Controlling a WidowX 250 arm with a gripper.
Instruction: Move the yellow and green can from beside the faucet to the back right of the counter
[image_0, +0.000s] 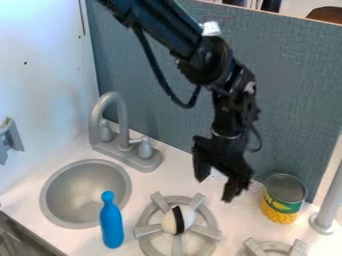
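nearest me, a blue bottle (111, 225) stands upright just beside the sink (85, 190), and a white round thing with a black band (178, 220) sits on the burner (147, 230). farther back, the corn can (282, 201) stands upright on the counter (179, 181). i have the end effector (216, 187) above the counter between burner and can, released and empty, its fingers parted. working this close, i'd want small, slow moves, fingers square to whatever they straddle, clear of the can's rim and burner bars.
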